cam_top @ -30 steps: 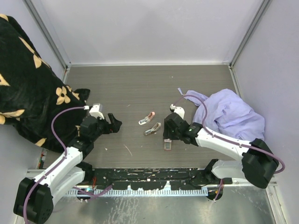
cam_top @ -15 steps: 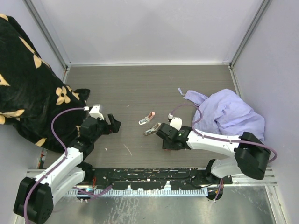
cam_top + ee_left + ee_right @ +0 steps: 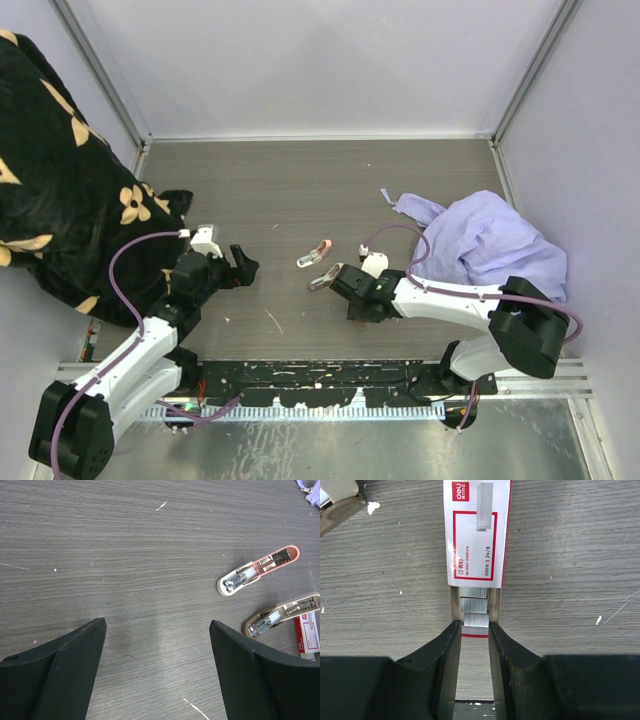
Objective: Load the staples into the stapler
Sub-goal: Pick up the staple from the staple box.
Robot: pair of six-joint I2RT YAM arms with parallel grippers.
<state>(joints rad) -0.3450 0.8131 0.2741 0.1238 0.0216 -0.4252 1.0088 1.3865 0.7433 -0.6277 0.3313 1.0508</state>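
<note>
Right claw (image 3: 475, 630) is still part open at the tan tray (image 3: 454, 600) sticking out of the box of staples (image 3: 476, 540), though whether it will close on the walls or the strip (image 3: 474, 605) inside is hard to tell. Squeeze lightly, lift level so nothing spills, and head for the tan stapler (image 3: 280, 616) lying open just beside it on the worktop (image 3: 570, 580). Left claw (image 3: 157, 624) hangs open, well apart.

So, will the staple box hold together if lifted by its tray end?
Probably not well: the box's tray is already slid partly out, so the sleeve may slip off. It looks like thin cardboard, likely light and easy to crush. The bare staples could spill if tilted.
</note>
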